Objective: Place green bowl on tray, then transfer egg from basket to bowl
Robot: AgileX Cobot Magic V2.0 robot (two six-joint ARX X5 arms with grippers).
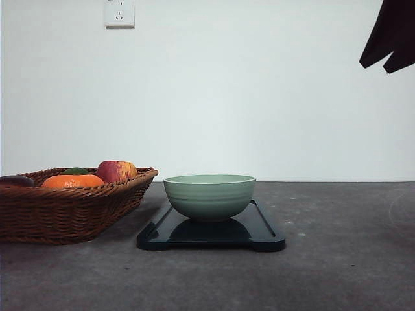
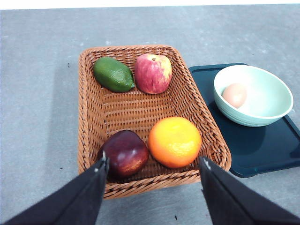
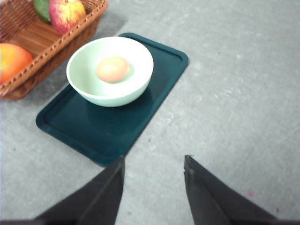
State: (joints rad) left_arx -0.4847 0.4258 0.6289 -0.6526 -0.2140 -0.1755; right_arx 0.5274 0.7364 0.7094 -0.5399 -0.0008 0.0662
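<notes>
One green bowl (image 2: 253, 95), one egg (image 2: 234, 95), one tray (image 2: 262, 150), one basket (image 2: 140, 117); four fruits: one orange (image 2: 174, 141), two apples, one avocado (image 2: 113, 74).

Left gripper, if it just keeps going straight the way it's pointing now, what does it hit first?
Most likely the basket: the open left gripper points over its near rim, toward the far side by the avocado and the red apple. Depth is uncertain.
</notes>
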